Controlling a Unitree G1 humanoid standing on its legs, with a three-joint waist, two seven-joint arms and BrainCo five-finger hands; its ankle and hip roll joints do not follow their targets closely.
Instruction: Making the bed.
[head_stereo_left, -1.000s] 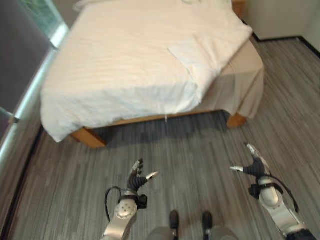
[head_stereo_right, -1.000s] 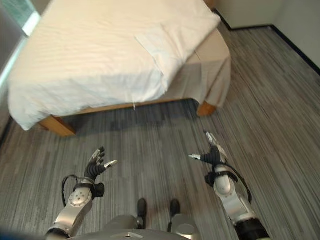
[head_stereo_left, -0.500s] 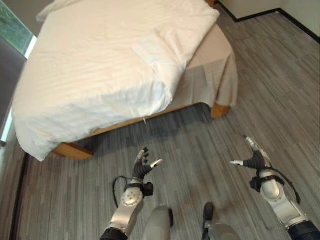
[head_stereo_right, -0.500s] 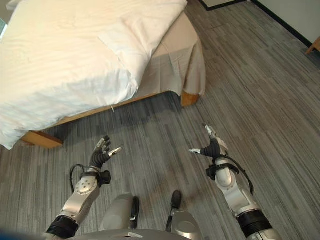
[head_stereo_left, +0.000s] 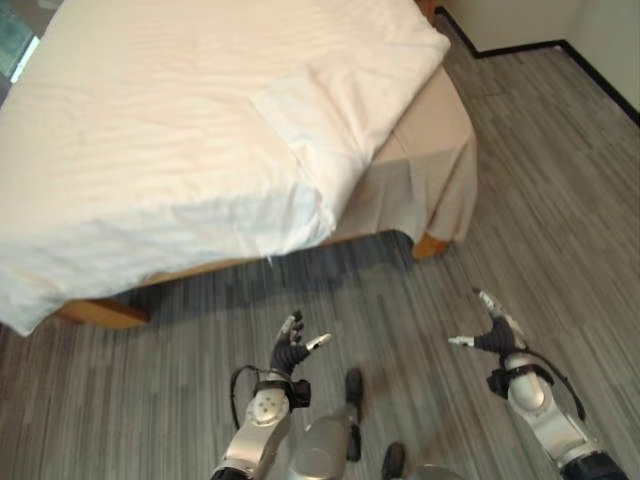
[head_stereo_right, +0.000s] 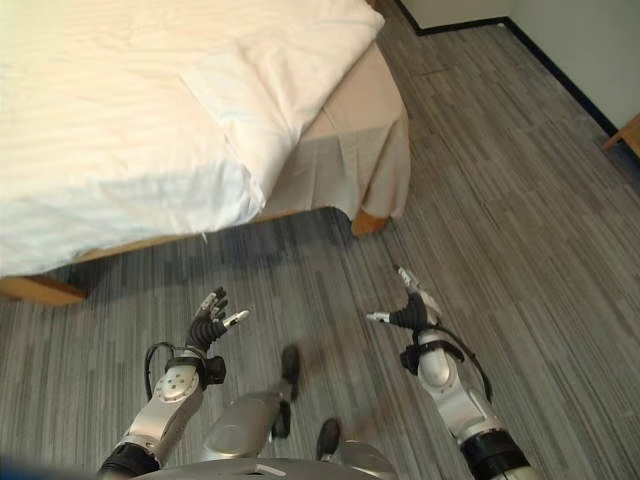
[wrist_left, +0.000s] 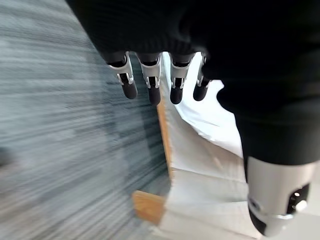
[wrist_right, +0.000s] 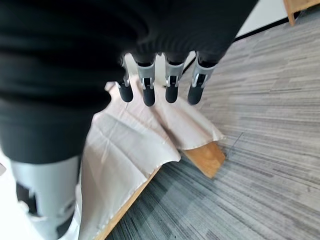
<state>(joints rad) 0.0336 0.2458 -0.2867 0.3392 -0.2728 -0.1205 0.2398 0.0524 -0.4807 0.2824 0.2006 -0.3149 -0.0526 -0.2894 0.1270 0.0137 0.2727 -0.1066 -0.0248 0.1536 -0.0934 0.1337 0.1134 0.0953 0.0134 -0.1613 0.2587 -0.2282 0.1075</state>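
The bed (head_stereo_left: 200, 130) looms nearer than before; both hands empty, fingers relaxed.

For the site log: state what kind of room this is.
Most likely a bedroom, perhaps a hotel room: a large bed with a white duvet over a beige sheet, wooden bed legs, grey striped flooring, plain walls with dark skirting.
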